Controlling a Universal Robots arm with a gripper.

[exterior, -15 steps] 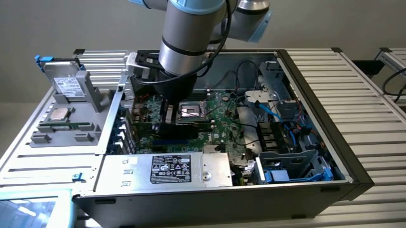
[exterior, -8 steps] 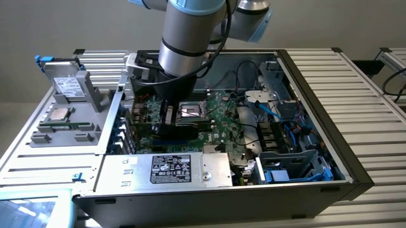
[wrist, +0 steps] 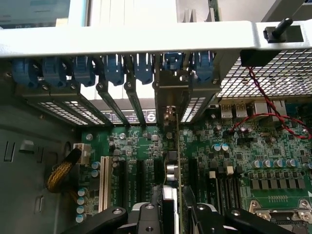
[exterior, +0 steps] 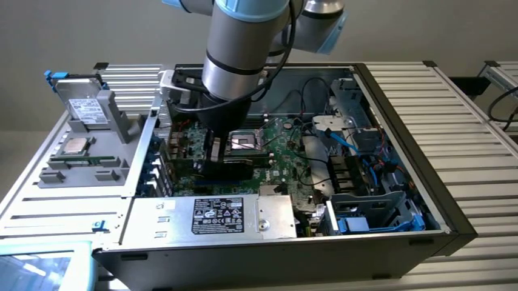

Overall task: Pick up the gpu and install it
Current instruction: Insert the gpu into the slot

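The gpu [wrist: 171, 165] stands on edge between my fingers, a thin green board with a silver end bracket pointing at the case's rear slot openings. My gripper [wrist: 173, 219] is shut on its upper edge, with a black finger [wrist: 204, 217] on either side. The card's lower edge is down among the black expansion slots of the green motherboard [wrist: 243, 146]; I cannot tell whether it is seated. In the exterior view my gripper [exterior: 215, 159] reaches down into the open computer case, holding the dark gpu [exterior: 212, 166] just to the exterior view's left of the CPU socket [exterior: 242, 140].
Blue slot retention clips [wrist: 112, 68] line the rear wall above the bracket openings. A red cable [wrist: 273, 117] loops over the board. The power supply [exterior: 215, 215] and a drive cage [exterior: 372, 212] border the motherboard. A grey parts holder [exterior: 81, 145] lies outside the case.
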